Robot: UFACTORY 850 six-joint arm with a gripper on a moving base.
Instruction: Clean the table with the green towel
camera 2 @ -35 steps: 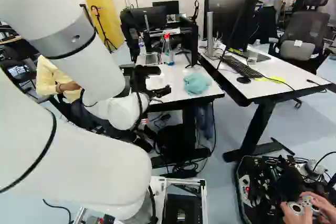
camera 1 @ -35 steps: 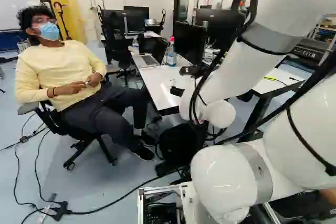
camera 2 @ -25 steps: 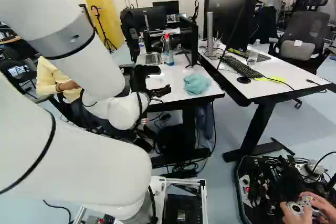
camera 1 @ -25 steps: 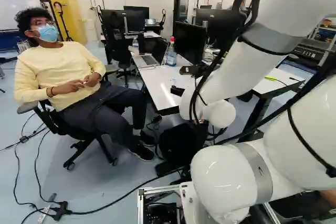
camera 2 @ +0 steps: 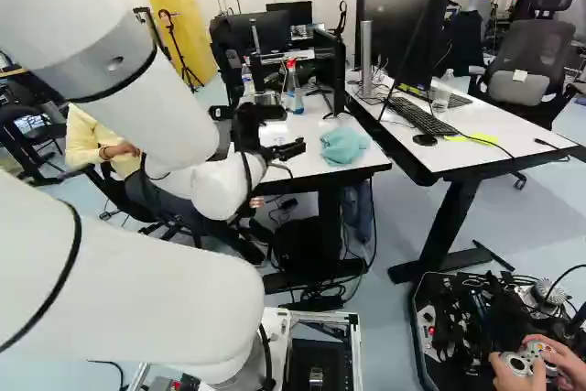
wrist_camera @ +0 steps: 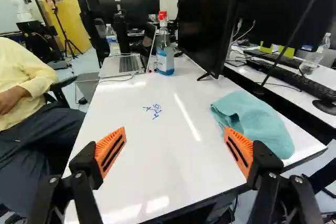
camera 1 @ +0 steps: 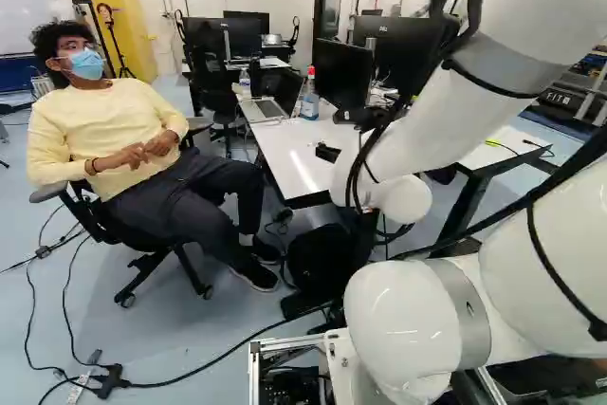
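White-topped desk point(wrist_camera: 157, 177) with a glossy surface stretched ahead of the arm, its belongings gathered toward the far end, probably to leave the near part free for wiping. An open silver laptop point(wrist_camera: 125, 65) stood back there beside a clear spray bottle point(wrist_camera: 165, 59) with a red top and blue liquid, likely kept handy as cleaner. Blue marker writing point(wrist_camera: 154, 110) sat near the middle, presumably what the wiping was meant for.

The crumpled blue-green cloth towel point(wrist_camera: 257, 121) lay near the desk's near corner, before the black monitor point(wrist_camera: 207, 24); its raised folds looked like good places to pinch. The black gripper with orange pads point(wrist_camera: 109, 153) hung apart from it, to its side, with the 2 fingers spread wide and nothing gripped, a pose that suited an approach to soft cloth.

Picking up the towel seemed the step in hand, the wiping not yet begun. The next move called for a shift toward the towel and a descent around a fold; closing too high might catch only air, too low might press the tips against the desk.
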